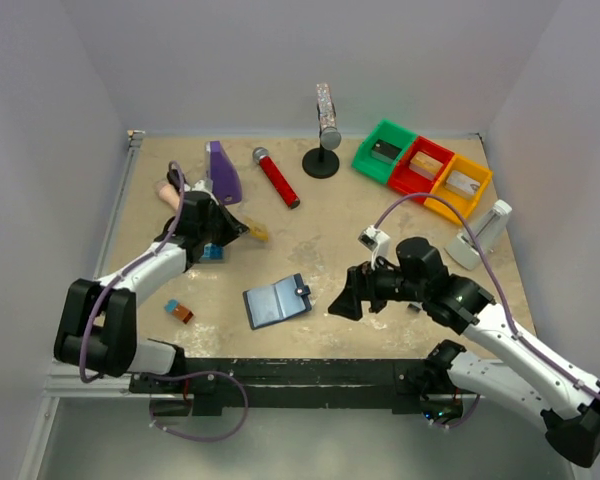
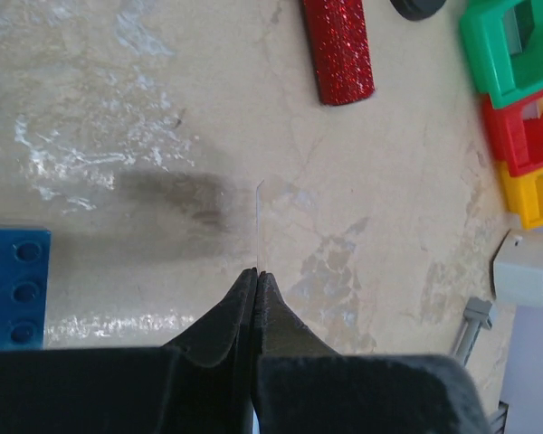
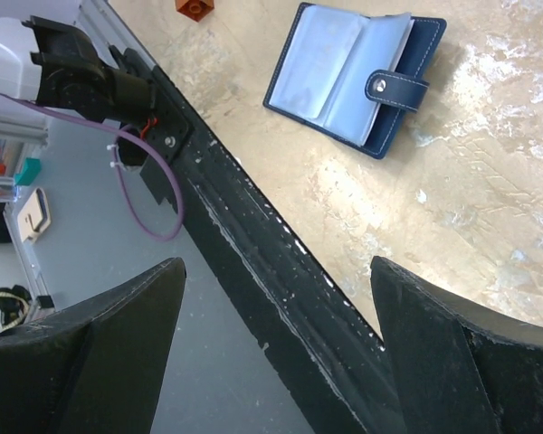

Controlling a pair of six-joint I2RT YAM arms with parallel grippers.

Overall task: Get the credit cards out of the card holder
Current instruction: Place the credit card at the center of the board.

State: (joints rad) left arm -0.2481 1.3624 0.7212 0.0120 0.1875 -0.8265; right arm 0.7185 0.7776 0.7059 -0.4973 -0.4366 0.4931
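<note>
Item: card holder point(image 3: 353, 77), lying open on the table point(image 3: 489, 208), near the black rail point(image 3: 235, 208) at the near edge. Right gripper point(image 3: 279, 269) is hanging wide and empty over the table, right of the holder; dropping straight down is leading to bare table, clear of the rail and the holder. Left gripper point(image 2: 257, 276) is pinching what looks like a thin pale card point(image 2: 258, 226) edge-on, blue block point(image 2: 14, 285) near; a slip seems possible. Bare table is lying open beyond the holder.
</note>
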